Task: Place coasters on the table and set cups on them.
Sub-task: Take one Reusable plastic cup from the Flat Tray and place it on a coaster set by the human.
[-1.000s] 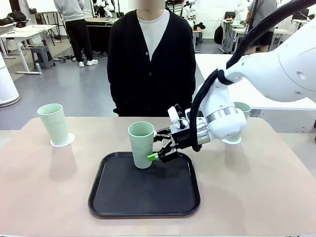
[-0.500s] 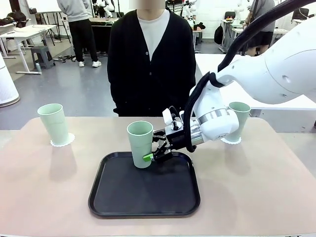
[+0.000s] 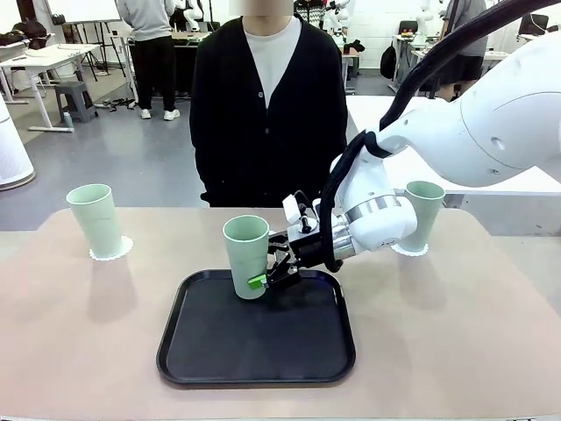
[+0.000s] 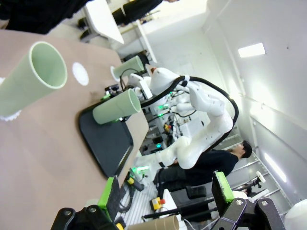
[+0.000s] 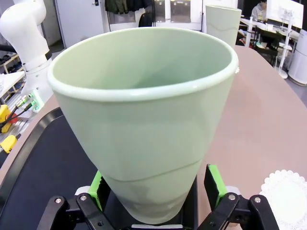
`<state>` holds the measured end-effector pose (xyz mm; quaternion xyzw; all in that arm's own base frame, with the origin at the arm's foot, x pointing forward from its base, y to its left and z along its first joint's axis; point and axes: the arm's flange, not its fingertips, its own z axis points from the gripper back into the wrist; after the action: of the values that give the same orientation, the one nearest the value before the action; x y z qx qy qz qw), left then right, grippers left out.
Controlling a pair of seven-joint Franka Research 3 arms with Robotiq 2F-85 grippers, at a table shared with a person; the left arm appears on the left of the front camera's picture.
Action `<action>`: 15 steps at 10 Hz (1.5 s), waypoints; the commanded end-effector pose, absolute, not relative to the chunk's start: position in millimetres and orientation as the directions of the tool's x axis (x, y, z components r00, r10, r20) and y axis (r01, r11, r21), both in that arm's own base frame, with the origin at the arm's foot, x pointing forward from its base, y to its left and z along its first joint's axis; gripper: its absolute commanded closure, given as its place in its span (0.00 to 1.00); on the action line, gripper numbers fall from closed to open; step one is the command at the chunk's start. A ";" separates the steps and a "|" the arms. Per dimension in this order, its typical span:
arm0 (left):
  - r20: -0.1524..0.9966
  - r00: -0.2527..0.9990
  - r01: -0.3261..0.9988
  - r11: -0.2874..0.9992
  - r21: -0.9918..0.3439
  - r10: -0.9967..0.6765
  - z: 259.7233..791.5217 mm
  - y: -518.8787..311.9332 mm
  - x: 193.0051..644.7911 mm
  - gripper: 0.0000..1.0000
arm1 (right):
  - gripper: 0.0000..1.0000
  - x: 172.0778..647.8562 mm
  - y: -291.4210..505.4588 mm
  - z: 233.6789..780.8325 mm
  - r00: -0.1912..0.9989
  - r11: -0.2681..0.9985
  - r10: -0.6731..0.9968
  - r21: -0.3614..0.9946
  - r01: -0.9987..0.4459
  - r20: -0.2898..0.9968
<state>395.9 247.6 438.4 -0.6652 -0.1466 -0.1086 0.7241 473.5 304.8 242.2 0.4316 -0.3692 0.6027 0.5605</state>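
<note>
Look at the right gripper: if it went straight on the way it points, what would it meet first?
The cup on the tray. The right gripper has open jaws either side of the cup's lower part, so its palm would probably meet the cup wall almost at once.

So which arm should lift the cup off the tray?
Right: its end effector already brackets the cup on the tray, jaws open. The left end effector hangs well away.
</note>
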 end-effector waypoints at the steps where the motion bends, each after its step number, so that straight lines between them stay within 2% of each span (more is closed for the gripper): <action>1: 0.362 0.931 0.357 0.096 -0.929 0.041 440.1 249.1 395.2 0.00 | 0.00 475.9 311.8 240.9 0.034 -0.075 0.340 0.063 -0.995 0.940; 6: 0.362 0.931 0.357 0.096 -0.929 0.041 440.1 249.1 395.2 0.00 | 0.02 474.0 317.6 241.4 0.065 -0.111 0.283 0.100 -0.989 0.957; 8: 0.362 0.931 0.357 0.096 -0.929 0.041 440.1 249.1 395.2 0.00 | 0.09 474.9 317.7 241.5 0.073 -0.131 0.247 0.108 -0.985 0.966; 9: 0.362 0.931 0.357 0.096 -0.929 0.041 440.1 249.1 395.2 0.00 | 0.64 474.9 317.6 240.3 0.056 -0.146 0.238 0.092 -0.985 0.970; 10: 0.362 0.931 0.357 0.096 -0.929 0.041 440.1 249.1 395.2 0.00 | 0.67 476.2 317.2 240.3 0.056 -0.142 0.236 0.091 -0.986 0.970; 11: 0.362 0.931 0.357 0.096 -0.929 0.041 440.1 249.1 395.2 0.00 | 1.00 475.9 316.6 239.5 0.056 -0.139 0.239 0.092 -0.986 0.969; 13: 0.362 0.931 0.357 0.096 -0.929 0.041 440.1 249.1 395.2 0.00 | 1.00 472.9 313.4 247.3 0.076 -0.101 0.268 0.107 -0.989 0.960; 15: 0.362 0.931 0.357 0.096 -0.929 0.041 440.1 249.1 395.2 0.00 | 1.00 464.0 305.2 296.9 0.160 -0.033 0.401 0.189 -0.981 0.902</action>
<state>395.9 247.6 438.4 -0.6652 -0.1466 -0.1086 0.7241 475.1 306.8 265.1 0.4695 -0.3536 0.5697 0.5744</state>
